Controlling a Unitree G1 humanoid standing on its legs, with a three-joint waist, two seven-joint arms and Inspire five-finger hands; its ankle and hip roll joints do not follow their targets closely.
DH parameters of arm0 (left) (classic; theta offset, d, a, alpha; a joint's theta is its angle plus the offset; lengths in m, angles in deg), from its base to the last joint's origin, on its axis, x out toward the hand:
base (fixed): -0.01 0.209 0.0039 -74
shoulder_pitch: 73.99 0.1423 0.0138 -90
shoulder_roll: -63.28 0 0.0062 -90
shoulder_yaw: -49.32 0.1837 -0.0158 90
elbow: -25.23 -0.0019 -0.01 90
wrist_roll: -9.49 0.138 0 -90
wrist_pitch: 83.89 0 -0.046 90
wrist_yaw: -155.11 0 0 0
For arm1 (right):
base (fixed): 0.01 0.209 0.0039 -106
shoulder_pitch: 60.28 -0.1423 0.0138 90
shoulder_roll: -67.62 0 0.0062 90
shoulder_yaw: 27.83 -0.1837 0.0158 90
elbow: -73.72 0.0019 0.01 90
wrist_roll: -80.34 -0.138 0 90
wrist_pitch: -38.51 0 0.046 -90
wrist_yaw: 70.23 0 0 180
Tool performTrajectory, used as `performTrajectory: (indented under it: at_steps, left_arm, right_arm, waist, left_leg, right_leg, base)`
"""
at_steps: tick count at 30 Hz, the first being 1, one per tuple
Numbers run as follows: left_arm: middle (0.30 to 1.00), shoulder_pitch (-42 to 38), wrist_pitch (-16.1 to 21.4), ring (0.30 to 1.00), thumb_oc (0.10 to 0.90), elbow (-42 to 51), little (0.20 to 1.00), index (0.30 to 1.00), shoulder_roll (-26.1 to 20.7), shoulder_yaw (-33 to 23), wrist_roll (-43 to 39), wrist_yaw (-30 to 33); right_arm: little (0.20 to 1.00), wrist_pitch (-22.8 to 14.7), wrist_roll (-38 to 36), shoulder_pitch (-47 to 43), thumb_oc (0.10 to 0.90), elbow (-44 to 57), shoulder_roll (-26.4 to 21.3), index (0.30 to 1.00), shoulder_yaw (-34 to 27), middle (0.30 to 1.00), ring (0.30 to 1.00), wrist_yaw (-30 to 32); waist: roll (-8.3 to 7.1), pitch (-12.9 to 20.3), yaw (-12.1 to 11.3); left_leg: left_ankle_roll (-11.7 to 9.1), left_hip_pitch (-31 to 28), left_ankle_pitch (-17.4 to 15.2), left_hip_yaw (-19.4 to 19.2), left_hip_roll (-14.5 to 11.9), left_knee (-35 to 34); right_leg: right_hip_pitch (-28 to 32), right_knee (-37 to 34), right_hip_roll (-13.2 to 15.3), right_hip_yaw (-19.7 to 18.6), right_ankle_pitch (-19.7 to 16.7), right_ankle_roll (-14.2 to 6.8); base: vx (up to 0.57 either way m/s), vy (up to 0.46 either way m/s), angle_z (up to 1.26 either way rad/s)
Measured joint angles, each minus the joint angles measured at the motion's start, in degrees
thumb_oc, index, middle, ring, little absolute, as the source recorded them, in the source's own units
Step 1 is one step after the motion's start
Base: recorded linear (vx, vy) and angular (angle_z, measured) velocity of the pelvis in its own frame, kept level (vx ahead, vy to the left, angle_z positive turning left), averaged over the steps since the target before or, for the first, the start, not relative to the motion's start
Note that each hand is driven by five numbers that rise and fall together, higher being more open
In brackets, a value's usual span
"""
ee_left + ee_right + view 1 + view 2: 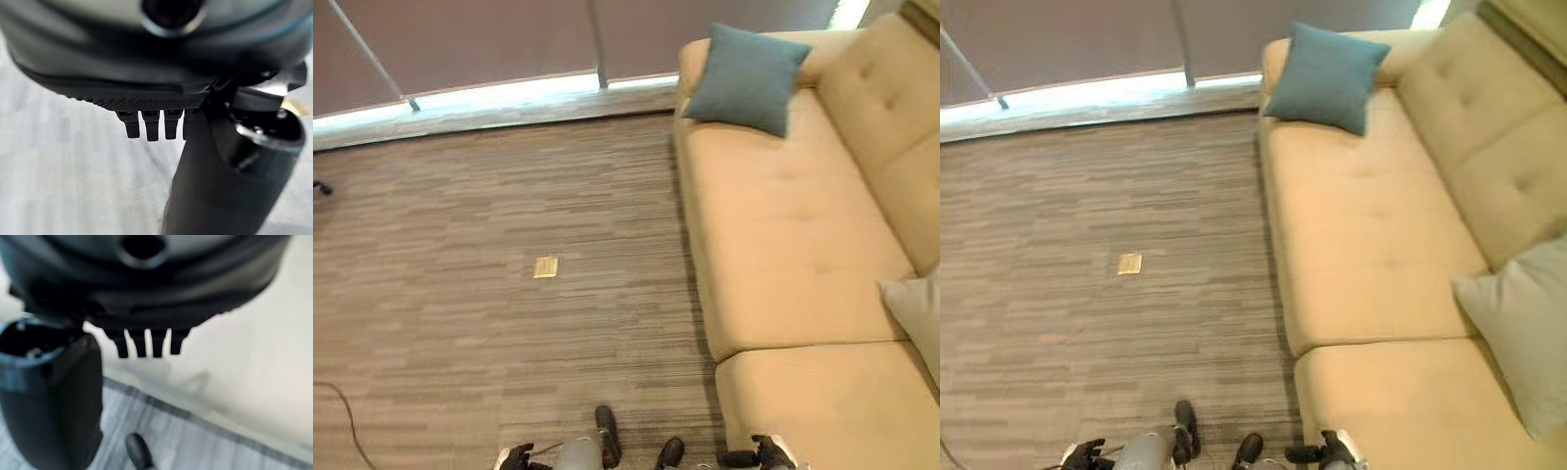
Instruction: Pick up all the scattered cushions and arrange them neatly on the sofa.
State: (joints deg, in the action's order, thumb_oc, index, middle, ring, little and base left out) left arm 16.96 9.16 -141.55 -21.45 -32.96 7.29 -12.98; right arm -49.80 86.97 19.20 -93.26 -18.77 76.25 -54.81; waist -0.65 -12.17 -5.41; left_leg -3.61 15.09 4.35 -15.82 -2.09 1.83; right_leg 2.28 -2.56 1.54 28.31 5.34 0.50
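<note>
Teal cushion (746, 76) leaned against far armrest of beige sofa (783, 245), on seat. Pale grey cushion (1520, 328) rested against sofa backrest, nearer robot, well apart from teal one. Striped carpet floor (489, 255) beside sofa; small yellow square plate (545, 266) lay on it. Left hand (151, 125) hung over carpet, fingers straight, grasping nothing. Right hand (146, 343) hung at sofa's front edge, fingers straight, released, empty.

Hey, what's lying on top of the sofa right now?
On the sofa, a teal cushion leans at the far end by the armrest, and a light grey cushion rests against the backrest nearer the robot. What lies under either cushion is covered.
</note>
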Motion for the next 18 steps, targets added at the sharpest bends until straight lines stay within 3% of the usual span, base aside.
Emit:
performTrajectory:
  at_steps: [1, 4, 6, 7, 8, 9, 11, 12, 13, 14, 15, 16, 17, 18]
  left_arm:
    - [0.900, 0.4, -0.3, 0.900, 0.800, -0.1, 0.900, 0.900, 0.1, 0.0, 0.0, 0.0]
    - [0.900, 0.3, -0.5, 0.900, 0.800, -1.2, 0.900, 0.900, 0.4, 0.0, 0.0, 0.1]
    - [0.900, 0.6, -0.6, 0.900, 0.800, -1.5, 0.900, 0.900, 0.5, -1.9, -0.1, 0.0]
    - [0.900, 1.2, -0.8, 0.900, 0.800, -2.0, 0.900, 0.900, 0.2, -2.5, -0.1, -0.1]
    - [0.900, 1.4, -1.0, 0.900, 0.800, -2.4, 0.900, 0.900, -0.2, -2.9, -0.1, 0.1]
    - [0.900, 0.7, -0.9, 0.900, 0.800, -1.8, 0.900, 0.900, -1.1, -3.5, -0.1, 0.3]
    - [0.900, -1.2, -0.3, 0.900, 0.800, -0.7, 0.900, 0.900, -1.0, -3.4, 0.1, 0.3]
    - [0.900, -2.6, -0.3, 0.900, 0.800, -0.8, 0.900, 0.900, -0.9, -2.9, 0.2, 0.4]
    - [0.900, -3.2, -0.3, 0.900, 0.800, -0.7, 0.900, 0.900, -1.1, -1.1, 0.4, 0.4]
    - [0.900, -3.7, -0.4, 0.900, 0.800, -0.7, 0.900, 0.900, -1.3, 0.0, 1.3, 0.4]
    - [0.900, -4.1, -0.4, 0.900, 0.800, -0.5, 0.900, 0.900, -2.1, 3.1, 1.8, 0.4]
    - [0.900, -4.6, -0.3, 0.900, 0.800, -0.2, 0.900, 0.900, -2.0, 3.2, 1.8, 0.3]
    - [0.900, -5.5, -0.1, 0.900, 0.800, 0.5, 0.900, 0.900, -2.0, 3.2, 1.6, 0.2]
    - [0.900, -6.0, -0.1, 0.900, 0.800, 0.6, 0.900, 0.900, -1.9, 3.2, 1.1, 0.1]
  right_arm:
    - [0.900, -0.1, 0.0, 0.0, 0.800, 0.4, 0.1, 0.900, 0.1, 0.900, 0.900, 0.0]
    - [0.900, 0.6, 0.5, -0.2, 0.800, 0.1, 1.0, 0.900, 2.2, 0.900, 0.900, 0.0]
    - [0.900, 0.6, 2.1, 0.9, 0.800, -1.9, 1.7, 0.900, 2.4, 0.900, 0.900, 0.0]
    - [0.900, 0.7, 2.2, 2.3, 0.800, -3.0, 2.1, 0.900, 2.4, 0.900, 0.900, 0.0]
    - [0.900, 0.6, 2.4, 3.2, 0.800, -3.6, 2.6, 0.900, 2.5, 0.900, 0.900, -0.1]
    - [0.900, 0.7, 3.0, 4.7, 0.800, -3.7, 3.4, 0.900, 2.3, 0.900, 0.900, -0.2]
    - [0.900, 0.8, 3.3, 5.0, 0.800, -2.8, 3.2, 0.900, 1.6, 0.900, 0.900, -0.3]
    - [0.900, 1.2, 3.4, 5.3, 0.800, -1.4, 3.3, 0.900, 1.3, 0.900, 0.900, -0.4]
    - [0.900, 1.2, 3.3, 5.6, 0.800, -0.1, 3.5, 0.900, 1.2, 0.900, 0.900, -0.3]
    - [0.900, 1.1, 3.3, 5.8, 0.800, 0.7, 3.4, 0.900, 1.2, 0.900, 0.900, -0.3]
    - [0.900, 0.4, 3.1, 5.0, 0.800, 2.2, 3.4, 0.900, 1.2, 0.900, 0.900, -0.3]
    - [0.900, 0.1, 3.0, 4.9, 0.800, 3.5, 2.8, 0.900, 1.2, 0.900, 0.900, -0.5]
    - [0.900, -0.5, 2.7, 4.2, 0.800, 4.6, 1.7, 0.900, 1.6, 0.900, 0.900, -0.5]
    - [0.900, -0.6, 2.6, 3.6, 0.800, 5.2, 1.5, 0.900, 1.3, 0.900, 0.900, -0.4]
  waist:
    - [0.16, 0.1, -0.2]
    - [-1.62, -0.6, -2.6]
    - [-2.55, -0.4, -3.8]
    - [-3.31, 1.3, -4.3]
    - [-4.51, 2.3, -4.8]
    - [-6.51, 3.4, -4.6]
    - [-5.83, 3.5, -3.3]
    - [-5.37, 3.3, -2.5]
    - [-5.13, 3.4, -1.1]
    - [-4.77, 3.3, -0.4]
    - [-3.91, 3.0, 1.1]
    - [-3.06, 3.1, 2.4]
    - [-1.21, 3.0, 3.4]
    - [-0.28, 2.5, 3.4]
  left_leg:
    - [0.2, 0.3, 0.5, 0.1, -0.1, -1.9]
    - [-2.1, 2.7, 3.0, 4.5, -1.0, -5.8]
    - [-0.5, 3.3, 4.1, 7.5, -1.2, -5.1]
    - [2.8, 2.7, 7.0, 7.6, -0.6, -3.5]
    - [4.0, 2.5, 9.0, 7.1, 0.2, -2.4]
    - [6.1, 1.5, 7.1, 6.3, 2.8, -2.3]
    - [8.0, -1.5, 6.3, 7.0, 4.3, -3.7]
    - [9.6, -4.9, 3.8, 7.0, 5.6, -4.6]
    - [10.0, -7.3, 2.9, 7.7, 6.9, -4.5]
    - [11.3, -8.2, 1.1, 8.2, 7.5, -4.1]
    - [11.3, -10.5, 0.2, 9.7, 8.0, -4.2]
    - [12.1, -11.4, -0.4, 11.2, 7.8, -4.4]
    - [11.9, -13.2, -1.4, 12.6, 7.2, -5.0]
    - [11.7, -14.5, -1.7, 13.1, 6.5, -5.4]
  right_leg:
    - [0.6, -0.4, -0.3, 0.0, -0.2, 0.2]
    - [4.6, -2.5, -0.8, -1.3, 1.4, -1.0]
    - [8.9, -2.5, -0.5, -2.0, 2.6, -3.2]
    - [10.4, -1.9, 0.8, -1.9, 4.4, -5.2]
    - [11.2, -0.8, 2.3, -2.2, 5.3, -5.7]
    - [9.8, 4.6, 5.6, -2.6, 5.9, -6.4]
    - [6.6, 16.0, 9.0, -4.1, 5.3, -6.5]
    - [2.3, 29.5, 12.9, -6.7, 3.5, -7.3]
    - [-0.4, 38.5, 16.3, -7.5, 3.8, -7.5]
    - [-1.9, 41.3, 16.5, -9.4, 3.1, -7.2]
    - [-6.5, 48.1, 15.4, -14.7, 2.5, -5.9]
    - [-8.3, 48.8, 13.8, -15.9, 2.9, -5.8]
    - [-12.3, 47.8, 10.7, -17.0, 3.9, -5.9]
    - [-14.6, 45.6, 8.6, -18.0, 5.1, -5.4]
  base:
    - [0.47, 0.119, -0.32]
    - [0.39, 0.137, -0.24]
    - [0.61, 0.384, -0.32]
    - [0.42, 0.338, -0.31]
    - [0.31, 0.268, -0.15]
    - [0.28, 0.293, 0.08]
    - [0.39, 0.431, 0.19]
    - [0.51, 0.447, 0.20]
    - [0.38, 0.302, 0.17]
    - [0.39, 0.227, 0.36]
    - [0.27, 0.084, 0.45]
    - [0.39, 0.090, 0.63]
    - [0.38, 0.011, 0.48]
    - [0.40, -0.035, 0.47]
